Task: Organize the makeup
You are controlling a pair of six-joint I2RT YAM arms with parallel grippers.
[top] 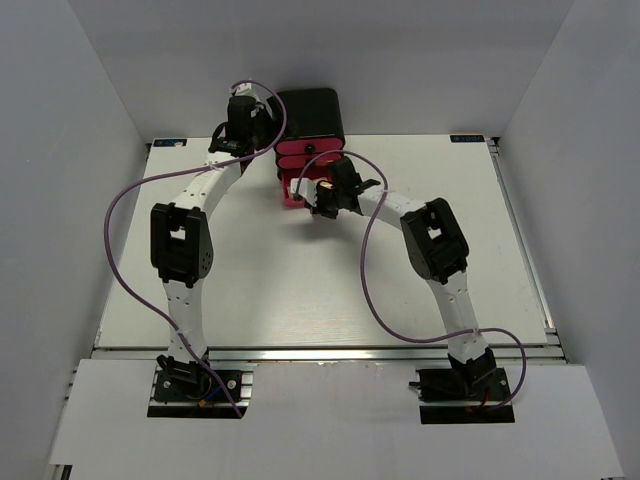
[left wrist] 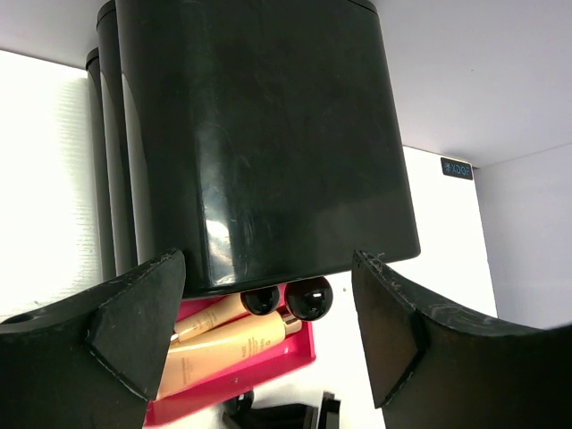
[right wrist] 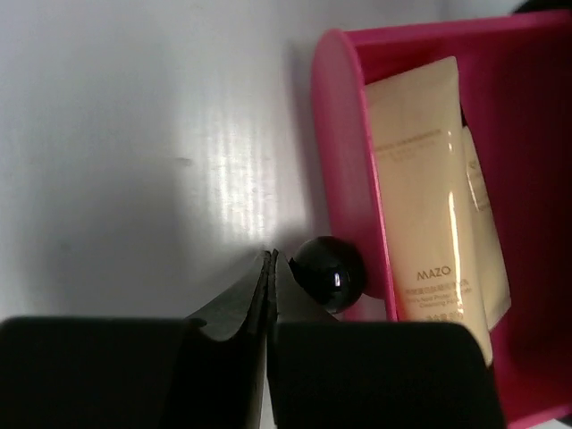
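Note:
A black box with pink drawers stands at the table's far centre. Its bottom drawer is pulled out. Two beige makeup tubes lie in that drawer, and they also show in the left wrist view. My right gripper is shut and empty, its tips on the table just left of the drawer's black knob. In the top view the right gripper sits at the drawer's front. My left gripper is open, its fingers straddling the box's end without touching it. Palettes and pencil sticks are out of view.
White walls close in the table on the left, right and back. The box fills most of the left wrist view. Two round black knobs show under its edge. Purple cables loop over both arms. The left gripper sits at the box's left side.

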